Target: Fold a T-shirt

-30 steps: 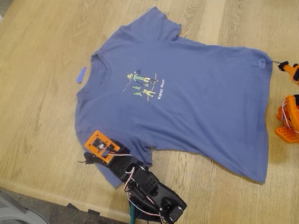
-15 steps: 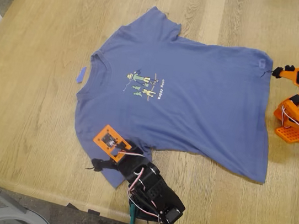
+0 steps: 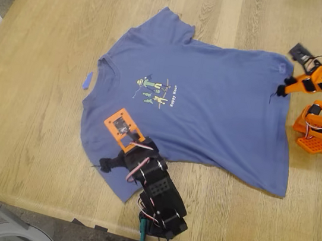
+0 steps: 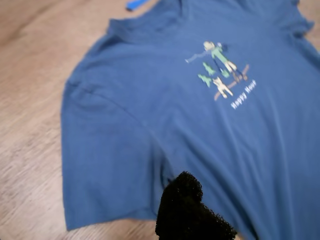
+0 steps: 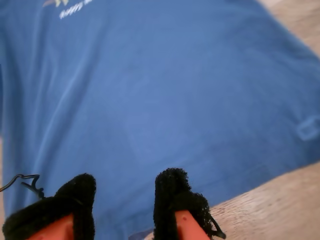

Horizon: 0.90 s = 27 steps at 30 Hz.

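The T-shirt (image 3: 210, 112) is lying spread out flat on the wooden table (image 3: 30, 108), with its neck toward the exterior view's left and its bottom edge toward the exterior view's right. The little print (image 3: 156, 91) of green and yellow figures is facing up on the chest. None of the shirt is folded over yet.

My first gripper (image 3: 107, 164) is hanging over the sleeve that lies nearest the exterior view's bottom edge. In my first wrist view I am seeing only one black padded finger (image 4: 187, 210) over the blue cloth, so I cannot tell if the jaws are wide or narrow. The print is lying ahead of that finger, farther up the shirt.

My second gripper (image 3: 282, 88) is sitting by the shirt's bottom edge, at the corner toward the exterior view's top right. Its two black pads (image 5: 175, 200) are standing apart with blue cloth showing between them, so it is wide and holding nothing. The shirt is stretching away ahead of it.

A small blue scrap (image 3: 87, 80) is lying on the bare wood just beside the shirt's neck.
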### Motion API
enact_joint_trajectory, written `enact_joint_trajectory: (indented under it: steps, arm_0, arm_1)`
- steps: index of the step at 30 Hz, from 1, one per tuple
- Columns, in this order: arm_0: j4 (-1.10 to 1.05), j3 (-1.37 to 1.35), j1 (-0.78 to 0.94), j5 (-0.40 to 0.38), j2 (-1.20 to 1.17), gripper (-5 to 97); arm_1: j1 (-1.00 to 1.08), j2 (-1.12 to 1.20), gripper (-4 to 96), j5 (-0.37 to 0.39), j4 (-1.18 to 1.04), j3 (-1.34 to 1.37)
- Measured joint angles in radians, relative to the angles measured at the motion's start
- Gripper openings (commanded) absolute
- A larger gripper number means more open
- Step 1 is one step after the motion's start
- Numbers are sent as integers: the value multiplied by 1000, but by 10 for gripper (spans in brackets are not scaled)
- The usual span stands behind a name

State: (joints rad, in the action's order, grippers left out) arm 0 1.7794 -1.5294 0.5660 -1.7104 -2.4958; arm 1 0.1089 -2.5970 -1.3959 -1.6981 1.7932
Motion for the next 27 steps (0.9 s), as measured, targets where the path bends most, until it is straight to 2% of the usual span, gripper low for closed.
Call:
enact_joint_trajectory:
  steps: [8,12,17,27]
  arm_0:
    - [14,123,-132,-3,225,668]
    - [-17,146,-153,2,341,690]
    - [-140,149,-170,17,448,759]
    - [-354,147,-184,66,546,793]
  arm_1:
    - [-241,196,249,51,0,-80]
    - [-244,314,264,54,14,-190]
    - [-264,433,331,69,78,-295]
    - [-272,617,394,84,394,-310]
